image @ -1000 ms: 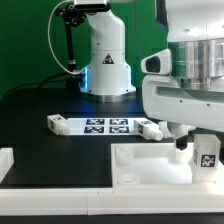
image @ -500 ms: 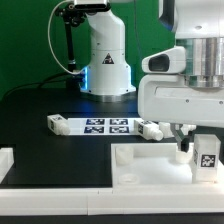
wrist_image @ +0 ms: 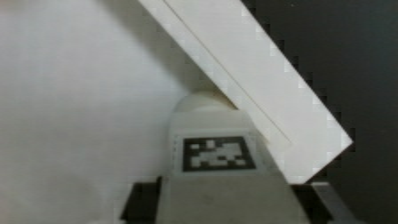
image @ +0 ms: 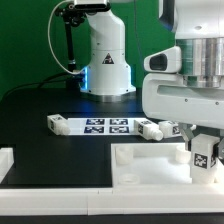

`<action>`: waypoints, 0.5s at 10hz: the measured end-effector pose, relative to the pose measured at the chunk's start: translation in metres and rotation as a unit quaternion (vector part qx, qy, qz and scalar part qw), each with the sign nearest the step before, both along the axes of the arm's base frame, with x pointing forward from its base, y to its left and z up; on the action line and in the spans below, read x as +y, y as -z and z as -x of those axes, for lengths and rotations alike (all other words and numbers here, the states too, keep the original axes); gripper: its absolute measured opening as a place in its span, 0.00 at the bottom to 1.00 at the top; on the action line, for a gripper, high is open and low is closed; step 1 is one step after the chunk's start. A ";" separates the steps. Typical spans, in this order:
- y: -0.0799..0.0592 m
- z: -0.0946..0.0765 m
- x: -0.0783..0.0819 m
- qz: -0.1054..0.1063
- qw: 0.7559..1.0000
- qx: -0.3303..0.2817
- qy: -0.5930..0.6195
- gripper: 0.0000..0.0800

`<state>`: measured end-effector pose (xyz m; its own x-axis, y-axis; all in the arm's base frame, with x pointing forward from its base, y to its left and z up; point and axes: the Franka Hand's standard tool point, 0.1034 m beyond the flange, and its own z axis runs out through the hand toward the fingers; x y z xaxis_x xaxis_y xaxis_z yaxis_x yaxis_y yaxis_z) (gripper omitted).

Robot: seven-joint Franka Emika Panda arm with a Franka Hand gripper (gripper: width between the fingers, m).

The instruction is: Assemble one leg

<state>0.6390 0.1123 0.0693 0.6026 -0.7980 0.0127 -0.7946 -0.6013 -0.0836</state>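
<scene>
My gripper (image: 203,150) is shut on a white leg (image: 203,154) with a black-and-white tag, at the exterior view's right, holding it upright over the large white tray-like panel (image: 150,166). In the wrist view the leg (wrist_image: 219,150) fills the space between the two dark fingers (wrist_image: 146,200), its rounded tip pointing at the panel's raised rim (wrist_image: 240,70). I cannot tell whether the leg touches the panel. Three more legs lie on the black table, one (image: 57,123) at the left end of the marker board and two (image: 150,128) at its right end.
The marker board (image: 105,125) lies flat on the black table. The robot base (image: 105,60) stands behind it. A white block (image: 5,160) sits at the exterior view's left edge.
The gripper with the leg has moved slightly to the exterior view's right. The other parts have not moved.
</scene>
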 end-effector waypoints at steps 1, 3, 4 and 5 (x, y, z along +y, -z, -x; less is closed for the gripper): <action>0.000 0.000 0.000 -0.004 0.997 0.005 0.074 0.36; 0.001 -0.003 0.000 -0.037 0.961 0.025 0.274 0.36; 0.001 -0.004 0.000 -0.063 0.929 0.035 0.362 0.36; 0.001 -0.005 0.000 -0.076 0.904 0.039 0.420 0.36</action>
